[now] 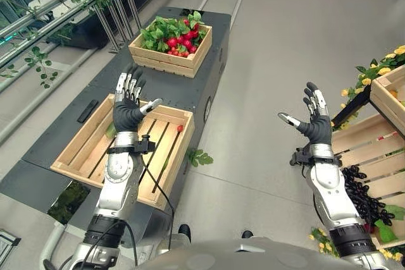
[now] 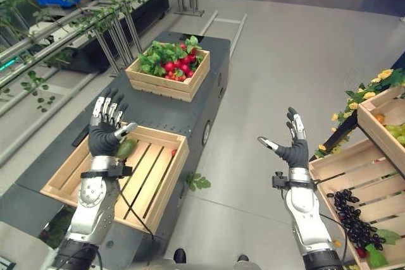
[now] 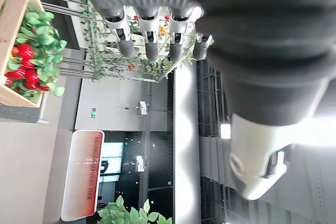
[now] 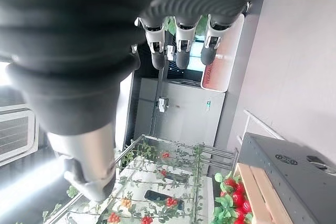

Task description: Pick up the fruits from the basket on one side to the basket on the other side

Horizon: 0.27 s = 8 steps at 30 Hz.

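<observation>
- Fruits [image 1: 180, 43] sit red among green leaves in the far crate [image 1: 171, 59] on the desk [image 1: 101, 90]; a judgement: they are heaped there as the source
- left hand [image 1: 128, 109] is raised above the near crate [image 1: 172, 156], fingers straight and spread, holding nothing; poised, I judge, before a reach
- right hand [image 1: 314, 121] hangs wide over the floor [image 1: 266, 93], empty
- one small red fruit [image 1: 180, 128] lies in the near crate, likely the destination

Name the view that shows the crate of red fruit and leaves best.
The left eye view: the crate of red fruit sits whole on the dark table. The right eye view shows it nearly as well. Both wrist views catch just a corner.
</observation>
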Motion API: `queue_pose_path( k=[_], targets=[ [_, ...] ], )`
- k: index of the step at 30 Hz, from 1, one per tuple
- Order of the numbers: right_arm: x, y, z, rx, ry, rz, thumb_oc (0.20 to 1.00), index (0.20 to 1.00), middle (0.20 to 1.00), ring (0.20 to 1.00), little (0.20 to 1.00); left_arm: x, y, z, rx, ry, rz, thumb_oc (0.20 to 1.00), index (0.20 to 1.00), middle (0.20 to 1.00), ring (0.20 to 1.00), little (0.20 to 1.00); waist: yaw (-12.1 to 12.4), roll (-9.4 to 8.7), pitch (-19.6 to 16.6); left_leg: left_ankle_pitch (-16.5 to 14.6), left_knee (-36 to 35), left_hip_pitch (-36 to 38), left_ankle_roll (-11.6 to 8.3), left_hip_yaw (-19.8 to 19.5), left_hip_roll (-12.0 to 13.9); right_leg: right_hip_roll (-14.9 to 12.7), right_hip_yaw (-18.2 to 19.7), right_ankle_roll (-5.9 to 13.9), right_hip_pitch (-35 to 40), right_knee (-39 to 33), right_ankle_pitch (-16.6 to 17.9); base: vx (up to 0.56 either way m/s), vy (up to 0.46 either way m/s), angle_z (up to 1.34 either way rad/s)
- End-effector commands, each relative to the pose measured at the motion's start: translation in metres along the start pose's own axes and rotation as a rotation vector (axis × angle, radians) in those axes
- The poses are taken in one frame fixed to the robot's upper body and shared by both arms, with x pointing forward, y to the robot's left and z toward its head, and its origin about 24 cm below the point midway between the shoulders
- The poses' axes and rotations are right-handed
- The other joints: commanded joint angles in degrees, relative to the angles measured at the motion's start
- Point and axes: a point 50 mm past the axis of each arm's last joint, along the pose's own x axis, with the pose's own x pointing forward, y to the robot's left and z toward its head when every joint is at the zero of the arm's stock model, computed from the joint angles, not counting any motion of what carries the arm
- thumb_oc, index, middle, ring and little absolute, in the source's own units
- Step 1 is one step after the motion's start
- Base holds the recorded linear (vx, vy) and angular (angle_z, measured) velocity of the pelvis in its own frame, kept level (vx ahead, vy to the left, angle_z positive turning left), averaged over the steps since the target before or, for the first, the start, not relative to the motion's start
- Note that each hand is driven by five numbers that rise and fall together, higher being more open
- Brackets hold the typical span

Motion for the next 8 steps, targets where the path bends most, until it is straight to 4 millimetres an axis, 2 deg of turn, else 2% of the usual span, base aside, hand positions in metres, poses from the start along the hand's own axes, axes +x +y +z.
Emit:
queue_pose_path(
  k=[1, 8],
  targets=[
    [0.0105, -0.0081, 0.0167, 0.013, -0.112, -0.044, 1.0, 1.0, 1.0, 1.0, 1.0, 0.0118, 0.0007, 0.0154, -0.004, -0.092, -0.028, 1.0, 1.0, 1.0, 1.0, 1.0, -0.5, -2.25, -0.8, -5.3, 3.5, 0.0, 0.7, -1.2, -0.6, -0.4, 0.6, 1.69, -1.7, 2.7, -1.4, 0.0, 0.0, 0.0],
    [0.0082, -0.007, 0.0155, 0.017, -0.106, -0.036, 1.0, 1.0, 1.0, 1.0, 1.0, 0.009, 0.0012, 0.0133, -0.02, -0.08, -0.024, 1.0, 1.0, 1.0, 1.0, 1.0, -0.8, -2.34, -1.1, -5.5, 3.3, 0.5, 0.64, -1.1, -0.4, -0.2, 0.8, 1.54, -1.2, 2.7, -1.6, 0.0, -0.001, 0.0]
  ],
)
